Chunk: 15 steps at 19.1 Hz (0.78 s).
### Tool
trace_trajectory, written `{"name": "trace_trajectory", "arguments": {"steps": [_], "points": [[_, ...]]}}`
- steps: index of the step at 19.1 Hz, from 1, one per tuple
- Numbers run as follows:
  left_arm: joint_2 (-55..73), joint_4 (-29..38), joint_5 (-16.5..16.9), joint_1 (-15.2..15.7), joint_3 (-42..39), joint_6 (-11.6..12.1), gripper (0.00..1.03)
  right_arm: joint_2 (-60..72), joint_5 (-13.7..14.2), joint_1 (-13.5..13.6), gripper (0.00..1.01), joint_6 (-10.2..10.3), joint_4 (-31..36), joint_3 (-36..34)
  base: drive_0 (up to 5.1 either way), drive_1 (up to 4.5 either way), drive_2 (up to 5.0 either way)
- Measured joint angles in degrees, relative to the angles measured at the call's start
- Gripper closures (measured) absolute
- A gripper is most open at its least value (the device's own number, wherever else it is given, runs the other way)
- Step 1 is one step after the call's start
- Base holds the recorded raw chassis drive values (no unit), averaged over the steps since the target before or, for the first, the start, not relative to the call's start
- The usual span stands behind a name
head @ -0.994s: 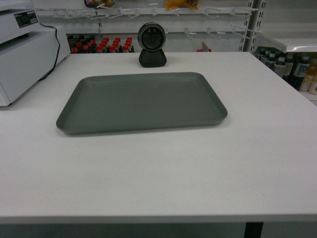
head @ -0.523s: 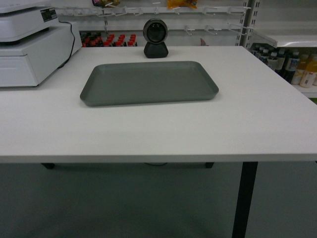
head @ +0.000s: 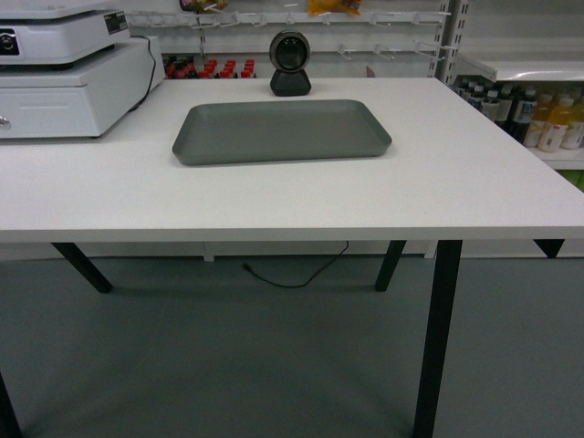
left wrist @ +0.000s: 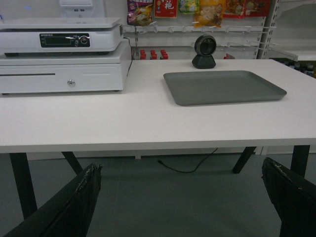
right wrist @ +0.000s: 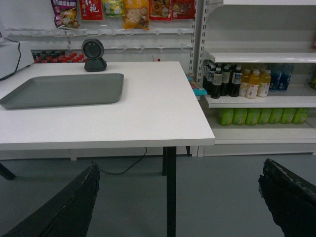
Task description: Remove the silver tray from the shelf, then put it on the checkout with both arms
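Matte dark grey, the tray (head: 282, 130) lies flat on the white checkout (head: 274, 196), toward the far side of the counter, just in front of the black round-lensed camera (head: 290, 63) and well apart from the white cash register (head: 68, 73) at the left. Nothing touches it. Neither arm shows in the head view. Each wrist view shows the table from a low spot in front of it, with that arm's two black fingers at the bottom corners of the picture: the left gripper (left wrist: 182, 207) and the right gripper (right wrist: 180, 207) both stand spread wide and empty, holding nothing.

Judging from how things lie, the tray is already off the shelf and set down, so the step in hand looks like clearing away from the counter. To do that well, both arms should keep low and clear of the table edge and its black legs (head: 436, 328), with the fingers left apart so nothing catches the tray's rim. The bottles on the side shelf (right wrist: 256, 101) at the right also deserve a wide berth.
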Motion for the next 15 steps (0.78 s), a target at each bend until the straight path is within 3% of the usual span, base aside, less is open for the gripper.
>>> {"name": "trace_trajectory", "arguments": {"steps": [15], "points": [[0.0,0.0,0.0,0.0,0.0,0.0,0.05,0.0,0.0,0.0,0.03,-0.1,0.0,0.0,0.0,0.0,0.0]]}}
